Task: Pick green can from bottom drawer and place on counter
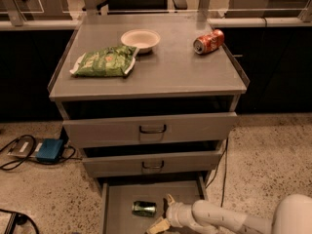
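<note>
The green can [144,208] lies on its side on the flat grey floor of the pulled-out bottom drawer [117,199]. My gripper [164,212] reaches in from the lower right on a white arm and sits just right of the can, open, with one finger up near the can and one pointing down-left. It holds nothing. The counter [165,72] is the wide grey top of the cabinet above.
On the counter lie a flat green snack bag [105,61], a white bowl [140,39] and an orange-red can [208,41] on its side. Two upper drawers [151,128] stick out slightly above the bottom one. A blue box with cables [48,150] sits on the floor at left.
</note>
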Tool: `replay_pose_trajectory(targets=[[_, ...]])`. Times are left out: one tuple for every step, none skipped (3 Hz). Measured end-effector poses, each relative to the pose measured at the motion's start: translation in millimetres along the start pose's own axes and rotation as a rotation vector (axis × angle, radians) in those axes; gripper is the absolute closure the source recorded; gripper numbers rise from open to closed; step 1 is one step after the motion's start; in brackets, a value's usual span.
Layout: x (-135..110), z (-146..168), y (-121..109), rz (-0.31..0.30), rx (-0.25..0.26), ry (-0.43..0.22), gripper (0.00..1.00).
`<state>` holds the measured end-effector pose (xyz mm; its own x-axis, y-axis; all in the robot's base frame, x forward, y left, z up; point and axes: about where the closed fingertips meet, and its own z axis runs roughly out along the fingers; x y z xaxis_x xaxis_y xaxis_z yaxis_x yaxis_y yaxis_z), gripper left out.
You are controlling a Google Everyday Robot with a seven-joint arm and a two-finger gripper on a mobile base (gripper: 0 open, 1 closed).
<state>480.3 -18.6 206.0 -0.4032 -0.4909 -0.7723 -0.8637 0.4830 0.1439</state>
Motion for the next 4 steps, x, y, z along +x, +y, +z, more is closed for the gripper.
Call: replay_pose_trajectory(targets=[[-3, 30, -8, -0.029, 0.029, -0.036, 0.00], [-10, 60, -11, -0.063, 0.047, -0.046, 0.00], [-15, 91, -4, -0.124, 0.051, -0.025, 0.00], [-9, 115, -6, -0.162, 0.070, 0.012, 0.00]])
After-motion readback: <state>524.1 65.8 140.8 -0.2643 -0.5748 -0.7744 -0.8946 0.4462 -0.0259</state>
